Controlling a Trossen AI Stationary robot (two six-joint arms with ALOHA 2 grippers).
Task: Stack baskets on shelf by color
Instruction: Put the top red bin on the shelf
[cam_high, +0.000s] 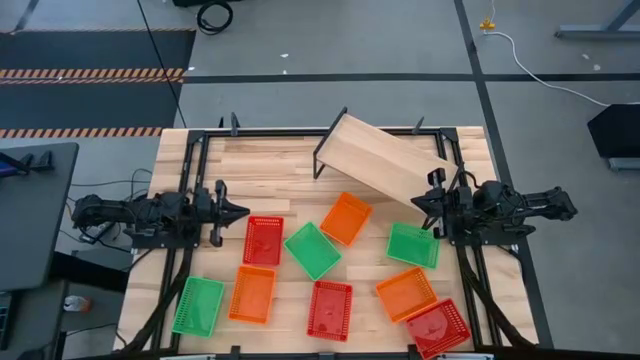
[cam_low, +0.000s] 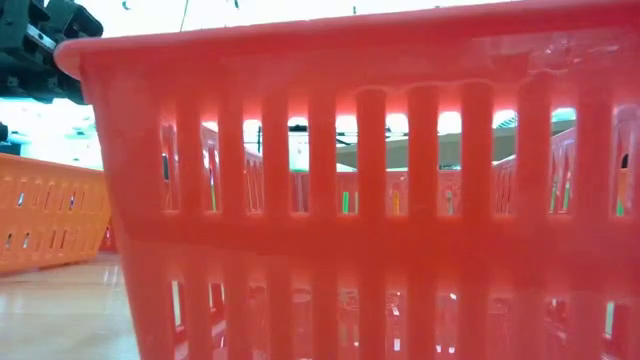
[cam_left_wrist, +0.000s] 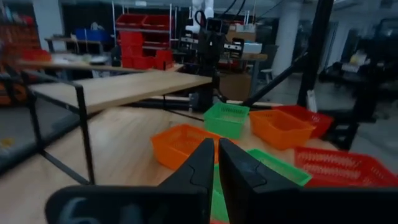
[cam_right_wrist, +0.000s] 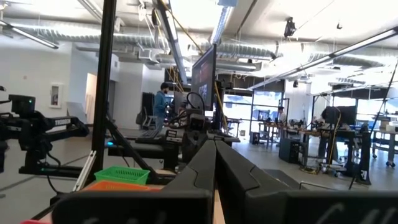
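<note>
Red, green and orange baskets all lie loose on the worktop (cam_high: 300, 165), none yet on the shelf (cam_high: 385, 160), so by my reckoning the job has not begun. I count three of each colour: red ones (cam_high: 263, 240) (cam_high: 329, 309) (cam_high: 437, 327), green (cam_high: 312, 250) (cam_high: 413, 245) (cam_high: 198, 305), orange (cam_high: 346, 218) (cam_high: 252, 294) (cam_high: 405, 293). Tilted across the far side, the shelf is bare. I hold the left gripper (cam_high: 240, 212) at the left edge, its fingers pressed together and empty; the right gripper (cam_high: 418, 203) waits just beside the shelf's near corner, likewise closed on nothing. All nine baskets are left to sort.
</note>
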